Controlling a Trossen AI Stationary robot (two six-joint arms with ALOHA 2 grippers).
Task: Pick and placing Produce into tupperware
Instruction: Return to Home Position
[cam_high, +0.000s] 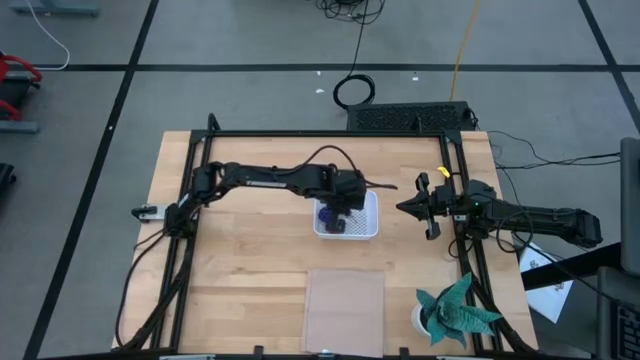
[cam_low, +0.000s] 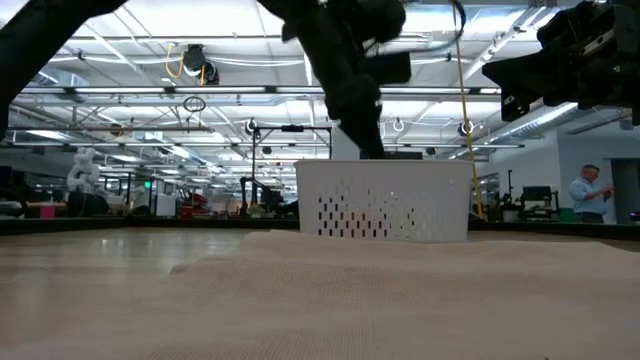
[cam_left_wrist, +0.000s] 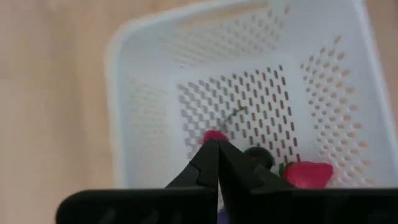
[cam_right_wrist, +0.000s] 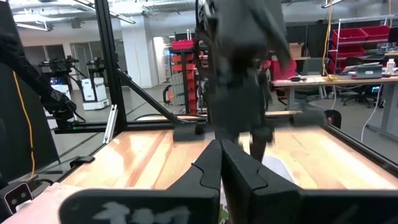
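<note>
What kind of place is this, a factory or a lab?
Probably a robotics lab in a large industrial hall: the left arm and right arm share a framed wooden table, cables trail over the taped floor, and beyond stand shelves of red bins, office desks and a person.

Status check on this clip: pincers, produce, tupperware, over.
Left pincer shut, above the tupperware. Right pincer shut, raised to its right. Strawberry, red berry, dark berry, purple bunch inside. Nothing in the way.
</note>
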